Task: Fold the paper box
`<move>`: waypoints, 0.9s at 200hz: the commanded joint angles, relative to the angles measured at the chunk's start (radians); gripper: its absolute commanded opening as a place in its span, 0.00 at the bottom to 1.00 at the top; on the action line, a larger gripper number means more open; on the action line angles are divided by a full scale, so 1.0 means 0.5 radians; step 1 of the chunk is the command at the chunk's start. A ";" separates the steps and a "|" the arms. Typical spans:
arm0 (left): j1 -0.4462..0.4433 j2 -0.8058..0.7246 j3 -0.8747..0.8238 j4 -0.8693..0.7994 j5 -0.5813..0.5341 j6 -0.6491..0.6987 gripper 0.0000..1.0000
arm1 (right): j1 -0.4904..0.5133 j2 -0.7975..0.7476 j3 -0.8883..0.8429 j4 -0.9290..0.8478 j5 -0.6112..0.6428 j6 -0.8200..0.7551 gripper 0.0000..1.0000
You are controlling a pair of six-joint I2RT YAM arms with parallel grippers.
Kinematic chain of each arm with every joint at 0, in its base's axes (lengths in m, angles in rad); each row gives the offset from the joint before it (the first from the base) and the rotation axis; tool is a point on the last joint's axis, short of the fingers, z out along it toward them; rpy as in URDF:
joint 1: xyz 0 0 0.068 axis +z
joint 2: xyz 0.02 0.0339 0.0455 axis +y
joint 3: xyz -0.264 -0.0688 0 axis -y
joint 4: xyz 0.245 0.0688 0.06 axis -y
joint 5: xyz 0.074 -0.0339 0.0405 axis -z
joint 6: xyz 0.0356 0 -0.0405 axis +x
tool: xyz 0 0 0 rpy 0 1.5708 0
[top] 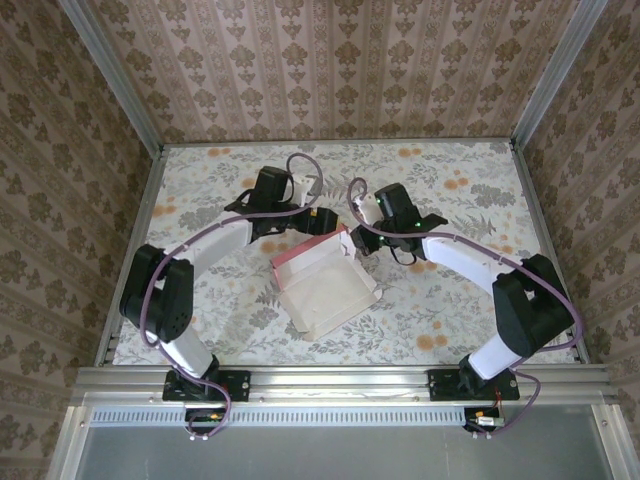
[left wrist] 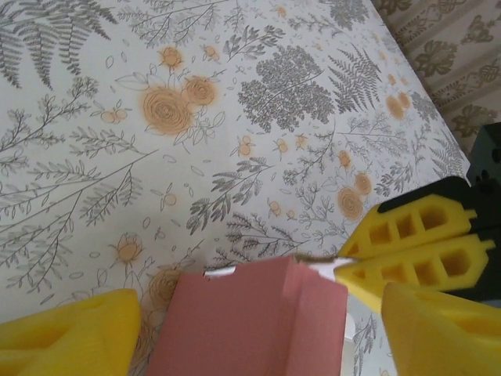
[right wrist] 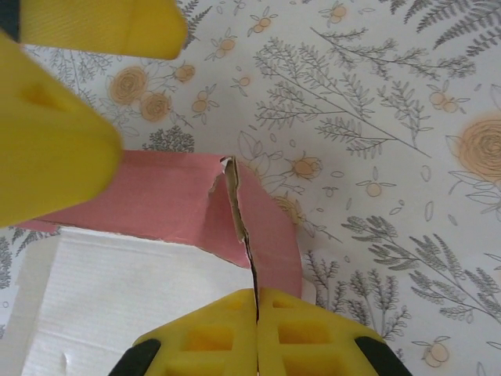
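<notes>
Fingers (right wrist: 207, 333) of right gripper (right wrist: 257, 296) pressing together, clamping thin upright corner flap of paper box (right wrist: 149, 196). Fingers (left wrist: 70, 333) of left gripper (left wrist: 254, 305) standing apart, straddling salmon-pink rear wall; cannot tell whether touching. Box lying open mid-table, pale inside facing up, between both arms. Left fingers looming blurred in right wrist view, covering part of pink wall. Floral table cover (top: 450, 190) showing all round box; patterned walls (top: 330, 60) enclosing table.

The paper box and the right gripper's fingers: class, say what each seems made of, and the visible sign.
Paper box: thin cardboard, matte pink outside, pale inside; its cut edge looks brown and fibrous. Right gripper's fingers: probably matte yellow plastic, with hollow cells.
</notes>
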 commanded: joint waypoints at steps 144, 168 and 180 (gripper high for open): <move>0.059 0.015 -0.400 0.601 0.134 0.013 0.72 | 0.237 0.046 -0.016 0.063 0.195 0.095 0.09; 0.062 -0.004 -0.446 0.676 0.120 -0.018 0.72 | 0.276 0.038 -0.017 0.063 0.170 0.108 0.08; 0.065 -0.013 -0.481 0.725 0.120 -0.038 0.72 | 0.295 0.038 -0.020 0.065 0.169 0.123 0.09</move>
